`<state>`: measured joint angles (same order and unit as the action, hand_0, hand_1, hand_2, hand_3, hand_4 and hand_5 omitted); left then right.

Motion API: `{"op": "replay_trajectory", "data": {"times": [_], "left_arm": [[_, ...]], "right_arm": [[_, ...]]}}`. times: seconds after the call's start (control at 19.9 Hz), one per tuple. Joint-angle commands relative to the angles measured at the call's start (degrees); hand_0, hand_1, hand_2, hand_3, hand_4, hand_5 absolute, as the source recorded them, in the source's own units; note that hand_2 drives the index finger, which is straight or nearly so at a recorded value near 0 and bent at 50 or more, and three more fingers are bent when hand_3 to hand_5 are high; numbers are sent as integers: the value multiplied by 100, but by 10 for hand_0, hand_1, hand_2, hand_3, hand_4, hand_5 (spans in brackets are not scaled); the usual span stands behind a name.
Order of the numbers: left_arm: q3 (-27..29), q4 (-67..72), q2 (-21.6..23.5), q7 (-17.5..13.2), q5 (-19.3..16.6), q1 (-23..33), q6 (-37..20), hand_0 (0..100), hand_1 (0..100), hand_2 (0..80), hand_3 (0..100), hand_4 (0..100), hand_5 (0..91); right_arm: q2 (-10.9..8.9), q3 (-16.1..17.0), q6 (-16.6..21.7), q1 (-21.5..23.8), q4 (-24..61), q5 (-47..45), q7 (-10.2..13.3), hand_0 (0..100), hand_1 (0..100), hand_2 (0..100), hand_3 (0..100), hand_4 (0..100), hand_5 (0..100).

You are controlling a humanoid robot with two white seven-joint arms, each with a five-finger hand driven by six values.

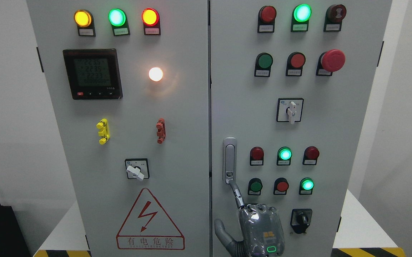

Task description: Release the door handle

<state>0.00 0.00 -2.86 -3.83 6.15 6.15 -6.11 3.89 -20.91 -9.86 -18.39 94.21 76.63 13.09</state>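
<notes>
Nearest, at the bottom edge right of the door seam: one robot hand [254, 228], grey, back toward the camera, wrapped in clear film. It is the right hand, reaching in from below. One finger [236, 194] is stretched up, tip touching the lower end of the door handle [229, 160]; thumb sticks out to the left; the other fingers are hidden behind the palm, so spread or curled cannot be told.

Handle: upright chrome bar on the right door [281, 125], just beside the centre seam [209, 142], lying flat in its plate.

Close around the hand: green button [255, 186] and red button [282, 186] just to the right of the finger, black rotary knob [301, 218] beside the palm.

Left door [127, 107]: warning triangle [150, 221], selector switch [136, 169], yellow clip [103, 131], red clip [161, 131], meter display [93, 74], lit lamps above.

White floor [356, 228] shows on both sides of the cabinet; striped tape [368, 252] marks its front edge. Open wall beyond.
</notes>
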Motion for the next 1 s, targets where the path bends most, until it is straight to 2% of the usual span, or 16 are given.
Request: {"op": "replay_trajectory", "data": {"times": [0.0,0.7,0.95], "left_arm": [[-79,114,-4,-4,0,0,5,120,389,0,0,0,0],[-79,114,5,-4,0,0,5,120,389,0,0,0,0],[-79,114,-4,-4,0,0,5,120,389,0,0,0,0]], "right_arm": [[7,26,2,-7,-87,-8,18,372,329,0,1000,1000,1000],[7,-27,10,11,-113,18,0,375,328,0,1000,1000,1000],[7,-18,10,-7,-122,18,-114,376,327,0,1000,1000,1000]]}}
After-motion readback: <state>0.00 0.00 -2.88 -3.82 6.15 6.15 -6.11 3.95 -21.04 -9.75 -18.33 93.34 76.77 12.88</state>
